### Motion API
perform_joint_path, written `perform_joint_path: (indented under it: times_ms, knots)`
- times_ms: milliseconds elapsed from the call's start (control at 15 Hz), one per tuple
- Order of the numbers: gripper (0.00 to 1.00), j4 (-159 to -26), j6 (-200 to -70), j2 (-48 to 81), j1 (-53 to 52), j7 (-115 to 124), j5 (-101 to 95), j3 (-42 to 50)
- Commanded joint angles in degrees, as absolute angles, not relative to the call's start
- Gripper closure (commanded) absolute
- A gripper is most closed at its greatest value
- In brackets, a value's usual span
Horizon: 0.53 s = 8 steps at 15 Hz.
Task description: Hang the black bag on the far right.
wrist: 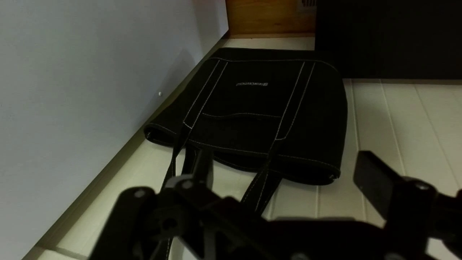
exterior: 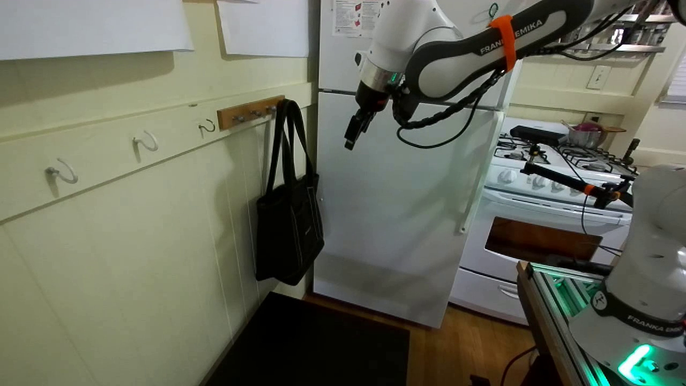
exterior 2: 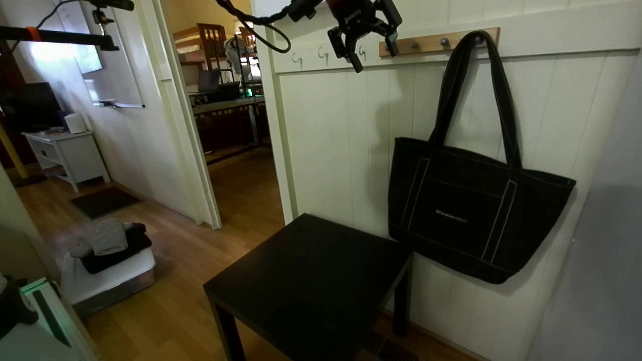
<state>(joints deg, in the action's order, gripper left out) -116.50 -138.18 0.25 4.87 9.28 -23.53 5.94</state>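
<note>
Bag [exterior 2: 474, 215] hangs by its handles [exterior 2: 503, 100] at the right end of the rack [exterior 2: 426, 45]. End effector [exterior 2: 375, 60]: spread wide, nothing gripped, apart from the handles. Hanging appears complete; withdraw slowly, fully spread, without snagging the handles.

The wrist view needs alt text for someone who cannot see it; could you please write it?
A black bag, upside down in this picture, hangs by a pale panelled wall. The open gripper spans the foreground, with a fridge at left and a black table at upper right.
</note>
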Motion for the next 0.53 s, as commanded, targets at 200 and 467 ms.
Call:
perform_joint_path:
  times_ms: [200,467]
  knots:
    - [0.0,-116.94,-138.08,-0.18,5.13,10.04,-24.08,5.73]
    - [0.0,-116.88,-138.08,-0.17,5.16,10.0,-24.07,5.74]
